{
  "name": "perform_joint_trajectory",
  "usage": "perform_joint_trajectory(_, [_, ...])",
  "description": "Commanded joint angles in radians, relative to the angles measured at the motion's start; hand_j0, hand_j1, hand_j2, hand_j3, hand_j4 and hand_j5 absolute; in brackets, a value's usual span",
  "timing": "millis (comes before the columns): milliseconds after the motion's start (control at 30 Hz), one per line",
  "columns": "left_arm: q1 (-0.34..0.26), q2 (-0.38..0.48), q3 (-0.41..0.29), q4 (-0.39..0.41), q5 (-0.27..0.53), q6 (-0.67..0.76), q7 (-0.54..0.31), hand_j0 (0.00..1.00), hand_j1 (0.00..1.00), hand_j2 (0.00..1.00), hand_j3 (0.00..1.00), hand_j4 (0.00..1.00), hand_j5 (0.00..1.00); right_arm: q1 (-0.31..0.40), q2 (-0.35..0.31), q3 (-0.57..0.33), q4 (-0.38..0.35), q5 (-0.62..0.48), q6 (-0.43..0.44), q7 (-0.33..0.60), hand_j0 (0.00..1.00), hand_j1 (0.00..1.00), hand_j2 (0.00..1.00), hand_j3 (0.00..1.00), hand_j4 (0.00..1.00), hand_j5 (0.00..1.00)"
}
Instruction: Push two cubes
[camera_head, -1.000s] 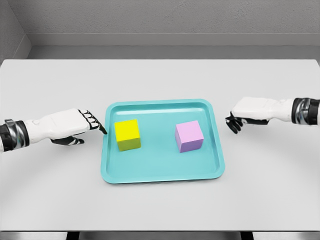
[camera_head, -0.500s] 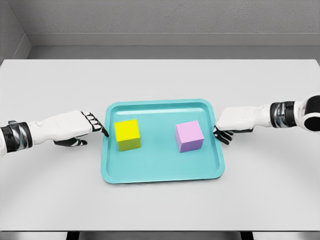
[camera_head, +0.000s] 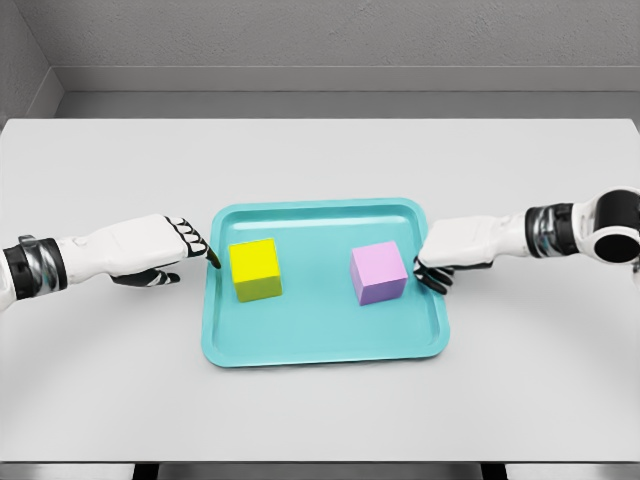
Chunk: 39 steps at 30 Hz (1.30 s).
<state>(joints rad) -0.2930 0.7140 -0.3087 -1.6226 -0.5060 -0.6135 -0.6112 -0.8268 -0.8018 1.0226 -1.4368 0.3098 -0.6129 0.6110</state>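
Sitting apart on the flat floor of a shallow turquoise plastic tray (camera_head: 325, 345), the two cubes looked untouched: a solid yellow cube (camera_head: 254, 268) on the tray's left half and a pale lilac cube (camera_head: 378, 271) on its right half, with bare tray floor between them. Each stood square and upright, clear of the tray's raised rim.

Just outside the yellow cube, the robot's white left hand (camera_head: 150, 252) lay low over the light grey counter (camera_head: 320, 160), its dark-tipped fingers (camera_head: 210, 258) curled narrow and holding nothing, the foremost tip reaching over the tray's left rim and close beside the cube's left face. Whether it touched that face could not be told. On the other side, the white right hand (camera_head: 455, 247) hung at the tray's right rim, its fingers (camera_head: 432, 280) bent downward and inward, holding nothing, near the lilac cube's right face but apparently with a small gap.

Judged from this, the task stood at its approach stage. Both hands were placed outboard of their cubes, ready to drive them inward, yet neither push appeared done. What was left seemed to be the whole of it: contact, then the slide of each cube across the tray floor.
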Motion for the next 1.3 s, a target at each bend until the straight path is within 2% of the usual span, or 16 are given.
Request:
perform_joint_trajectory(0, [0.000, -0.001, -0.001, 0.001, 0.006, 0.003, 0.000, 0.69, 0.69, 0.69, 0.69, 0.69, 0.69, 0.000, 0.010, 0.017, 0.001, -0.004, 0.002, 0.000, 0.11, 0.11, 0.11, 0.11, 0.11, 0.11])
perform_joint_trajectory(400, [-0.009, -0.059, -0.001, 0.001, 0.006, 0.003, 0.000, 0.69, 0.69, 0.69, 0.69, 0.69, 0.69, -0.006, 0.027, 0.022, 0.001, 0.000, 0.002, 0.000, 0.10, 0.10, 0.10, 0.10, 0.10, 0.10])
perform_joint_trajectory(733, [-0.014, -0.058, -0.001, 0.012, 0.001, 0.003, 0.000, 0.69, 0.69, 0.69, 0.69, 0.69, 0.69, -0.009, 0.049, 0.027, -0.001, 0.000, 0.002, 0.000, 0.11, 0.11, 0.11, 0.11, 0.11, 0.11])
perform_joint_trajectory(900, [-0.035, -0.071, -0.003, 0.038, -0.002, 0.003, 0.000, 0.69, 0.69, 0.69, 0.69, 0.69, 0.69, -0.015, 0.062, 0.027, -0.001, 0.000, 0.002, 0.000, 0.11, 0.11, 0.11, 0.11, 0.11, 0.11])
perform_joint_trajectory(1033, [-0.060, -0.087, -0.038, 0.056, -0.003, 0.003, 0.000, 0.69, 0.69, 0.69, 0.69, 0.69, 0.69, -0.015, 0.062, 0.028, 0.012, 0.008, 0.002, 0.000, 0.11, 0.11, 0.11, 0.11, 0.11, 0.11])
perform_joint_trajectory(1167, [-0.063, -0.093, -0.040, 0.056, -0.002, 0.003, 0.000, 0.69, 0.69, 0.69, 0.69, 0.69, 0.69, -0.015, 0.064, 0.028, 0.044, 0.017, 0.002, 0.000, 0.11, 0.11, 0.11, 0.11, 0.11, 0.11])
perform_joint_trajectory(1267, [-0.063, -0.085, -0.044, 0.056, -0.002, 0.003, 0.000, 0.69, 0.69, 0.69, 0.69, 0.69, 0.69, -0.025, 0.095, 0.028, 0.085, 0.037, 0.002, 0.000, 0.11, 0.11, 0.11, 0.11, 0.11, 0.11])
